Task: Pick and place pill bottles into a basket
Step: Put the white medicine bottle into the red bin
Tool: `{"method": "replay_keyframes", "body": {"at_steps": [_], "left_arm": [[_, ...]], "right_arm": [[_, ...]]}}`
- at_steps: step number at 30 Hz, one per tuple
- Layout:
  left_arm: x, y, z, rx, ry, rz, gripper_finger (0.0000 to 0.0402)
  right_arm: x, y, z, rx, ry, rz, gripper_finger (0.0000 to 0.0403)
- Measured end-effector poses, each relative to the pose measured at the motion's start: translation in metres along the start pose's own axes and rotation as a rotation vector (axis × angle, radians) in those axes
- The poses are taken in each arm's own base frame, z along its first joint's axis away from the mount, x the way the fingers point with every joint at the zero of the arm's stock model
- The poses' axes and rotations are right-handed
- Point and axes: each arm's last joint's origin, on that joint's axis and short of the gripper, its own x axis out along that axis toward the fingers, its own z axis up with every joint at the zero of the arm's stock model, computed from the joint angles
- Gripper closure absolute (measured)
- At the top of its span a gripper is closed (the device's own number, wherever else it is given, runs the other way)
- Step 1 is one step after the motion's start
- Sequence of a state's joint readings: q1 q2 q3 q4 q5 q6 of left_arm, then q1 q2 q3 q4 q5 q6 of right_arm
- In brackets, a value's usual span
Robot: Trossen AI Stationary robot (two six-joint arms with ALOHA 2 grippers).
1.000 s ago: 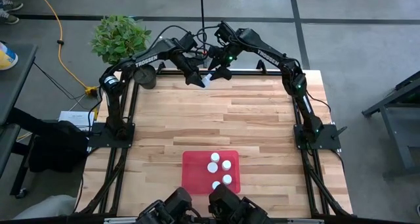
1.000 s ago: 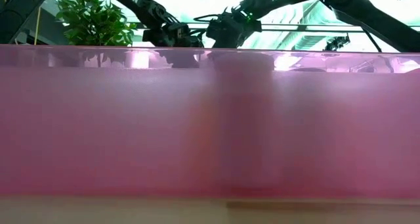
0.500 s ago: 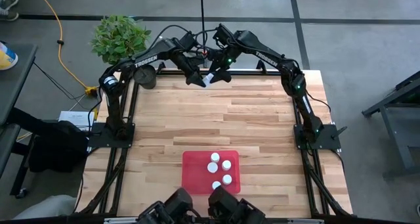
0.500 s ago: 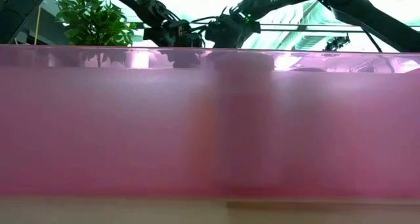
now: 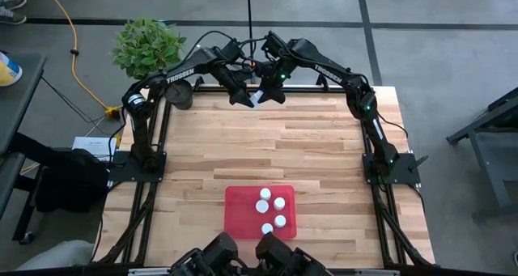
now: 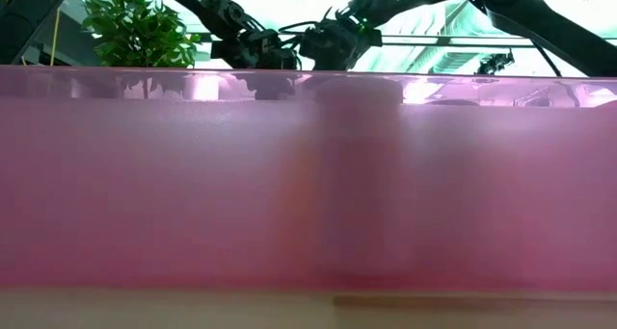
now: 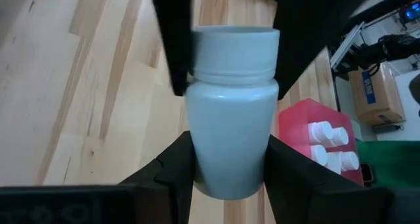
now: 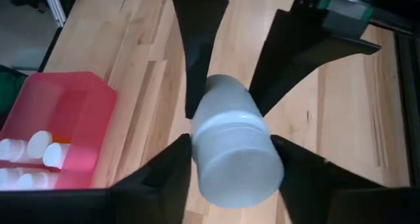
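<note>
Bottle [image 7: 231, 112] in question is a small white cylinder, pale and smooth, with a ridged neck below its flat cap. It hangs in the air at the far edge of the surface [image 5: 243, 146], caught between both hands. The left hand [image 5: 245, 98] pinches its body, dark fingers [image 7: 167, 168] pressed to either side; the right hand [image 5: 269, 91] pinches the cap end, its fingers [image 8: 164, 168] snug against it. Five other white-capped bottles [image 5: 271, 211] stand clustered in the red tray [image 5: 239, 207], near the front edge of the surface and well apart from the hands. The low view is filled by the tray's wall [image 6: 145, 175].
</note>
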State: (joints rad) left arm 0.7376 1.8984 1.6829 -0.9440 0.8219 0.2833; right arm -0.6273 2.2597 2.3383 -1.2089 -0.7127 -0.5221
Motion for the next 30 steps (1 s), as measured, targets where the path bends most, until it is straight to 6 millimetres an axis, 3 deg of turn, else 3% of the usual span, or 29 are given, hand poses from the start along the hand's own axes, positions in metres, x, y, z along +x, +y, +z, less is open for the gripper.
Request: {"method": "replay_keyframes", "body": {"at_steps": [4, 15, 30], "left_arm": [[0.0005, -0.0002, 0.0005, 0.028, 0.0, 0.007, 0.022], [0.0, 0.0002, 0.0004, 0.018, 0.001, 0.012, 0.0217], [-0.0008, 0.0003, -0.0027, -0.038, 0.029, 0.028, 0.0128]], "right_arm": [[-0.0002, 0.0008, -0.001, -0.007, 0.001, 0.019, 0.0256], [-0.0001, 0.0003, -0.0007, -0.029, 0.004, 0.005, 0.0256], [0.0001, -0.0001, -0.0028, -0.029, 0.057, -0.054, 0.0256]]}}
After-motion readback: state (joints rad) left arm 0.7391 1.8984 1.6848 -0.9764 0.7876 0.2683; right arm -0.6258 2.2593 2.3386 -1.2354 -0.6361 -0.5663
